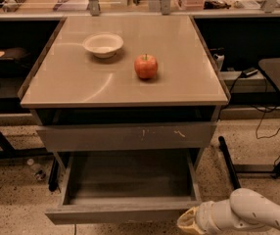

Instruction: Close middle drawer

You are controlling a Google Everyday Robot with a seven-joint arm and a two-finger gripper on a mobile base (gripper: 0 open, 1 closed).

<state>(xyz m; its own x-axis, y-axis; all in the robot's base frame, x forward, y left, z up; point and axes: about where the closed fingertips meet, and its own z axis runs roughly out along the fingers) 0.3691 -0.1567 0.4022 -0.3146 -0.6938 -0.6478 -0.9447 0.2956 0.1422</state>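
The middle drawer [123, 213] is pulled far out below the table top, its plain grey front nearest me and its deep grey tray [130, 177] open and empty. Above it sits the taller grey front with pale scratch marks [130, 136]. My gripper [188, 223] is at the bottom right, at the end of the white arm [250, 212]. It sits just beside the right end of the middle drawer's front, at about the same height. I cannot tell if it touches the front.
A white bowl [103, 45] and a red apple [146, 66] sit on the beige table top [81, 82]. Dark shelves with cables flank the table. A black stand leg [226, 160] runs along the floor at the right. A dark table edge [279, 77] juts in at the far right.
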